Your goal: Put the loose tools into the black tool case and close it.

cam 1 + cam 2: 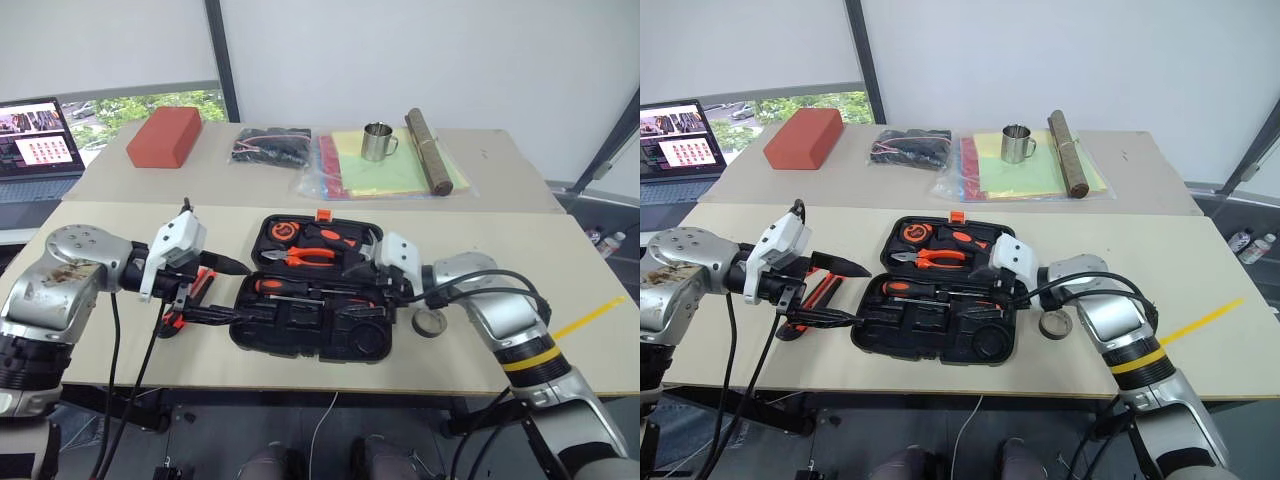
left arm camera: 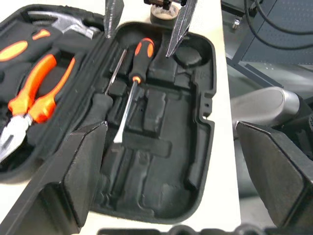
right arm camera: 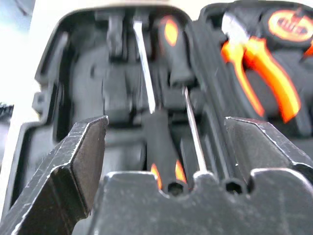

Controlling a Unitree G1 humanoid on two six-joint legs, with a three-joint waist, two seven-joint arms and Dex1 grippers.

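Head views: the black tool case (image 1: 310, 330) is lying open at frame centre; the left gripper (image 1: 232, 292) is hovering wide at its left edge, the right gripper (image 1: 992, 281) wide over its right side, and the tape roll (image 1: 431, 323) is sitting just right of the case. Left wrist view: two screwdrivers (image 2: 131, 93) are resting in the moulded slots. Right wrist view: wide fingers (image 3: 83, 147) are framing those slots.

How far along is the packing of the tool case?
Two screwdrivers lie in the open case. The right gripper hangs over them with open jaws, holding nothing. Left to do: the tape roll and the tools beside the case, then closing it.
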